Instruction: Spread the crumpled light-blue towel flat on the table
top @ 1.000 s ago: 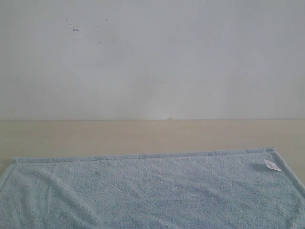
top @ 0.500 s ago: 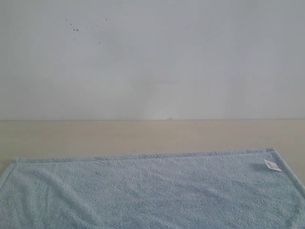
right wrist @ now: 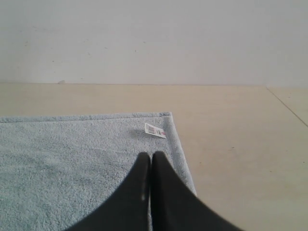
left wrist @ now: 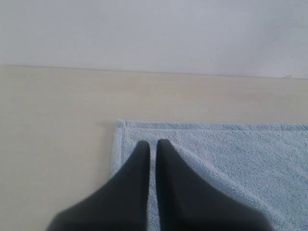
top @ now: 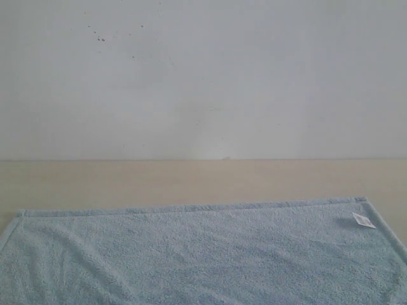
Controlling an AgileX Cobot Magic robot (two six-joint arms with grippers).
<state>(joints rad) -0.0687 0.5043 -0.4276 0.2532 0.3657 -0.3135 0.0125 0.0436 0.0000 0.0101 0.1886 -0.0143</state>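
Observation:
The light-blue towel (top: 203, 254) lies spread flat on the beige table (top: 191, 181), its hemmed far edge straight and its white tag (top: 364, 220) near the far right corner. Neither gripper shows in the exterior view. In the left wrist view my left gripper (left wrist: 153, 142) hovers over the towel (left wrist: 231, 154) just inside its far left corner, fingers almost together with only a thin slit and nothing held. My right gripper (right wrist: 151, 154) is shut with nothing in it, over the towel (right wrist: 72, 154) just short of the tag (right wrist: 155, 130).
A plain pale wall (top: 203, 76) rises behind the table's far edge. Bare table (left wrist: 57, 134) lies beyond the towel's left side, and bare table (right wrist: 231, 144) beyond its right side. A seam line (right wrist: 286, 103) crosses the table at the far right.

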